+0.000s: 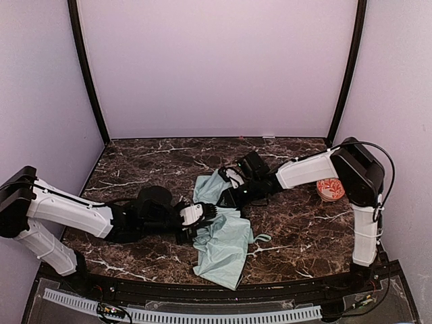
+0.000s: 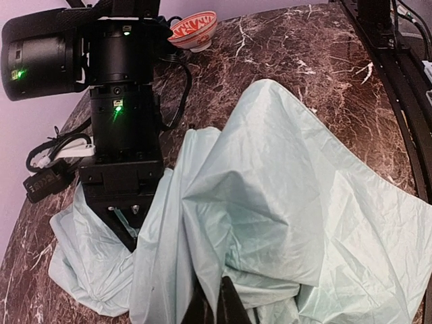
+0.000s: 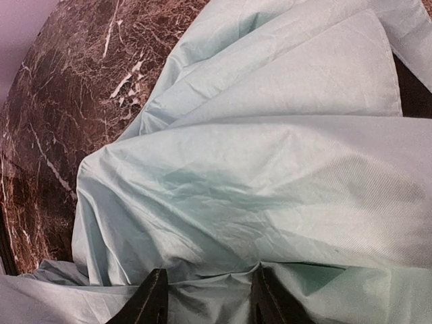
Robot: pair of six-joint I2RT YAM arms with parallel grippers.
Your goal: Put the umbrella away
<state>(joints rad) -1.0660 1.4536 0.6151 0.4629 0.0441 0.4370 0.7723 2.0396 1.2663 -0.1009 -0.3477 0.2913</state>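
Observation:
The umbrella (image 1: pixel 226 246) lies loosely spread as pale mint-green fabric in the middle of the marble table, with its thin cord (image 1: pixel 260 237) trailing to the right. My left gripper (image 1: pixel 209 214) comes in from the left. In the left wrist view it (image 2: pixel 216 305) is shut on a raised fold of the umbrella (image 2: pixel 283 175). My right gripper (image 1: pixel 231 197) reaches in from the right onto the fabric's upper part. Its fingers (image 3: pixel 152 300) stand apart in the right wrist view and press a bunch of umbrella (image 3: pixel 256 175) between them. The handle is hidden.
An orange-and-white patterned bowl (image 1: pixel 331 189) sits at the right beside the right arm's base and shows at the top of the left wrist view (image 2: pixel 194 30). The right arm's black wrist (image 2: pixel 121 101) stands close ahead of my left gripper. The table's front edge (image 1: pixel 202 287) lies just below the fabric.

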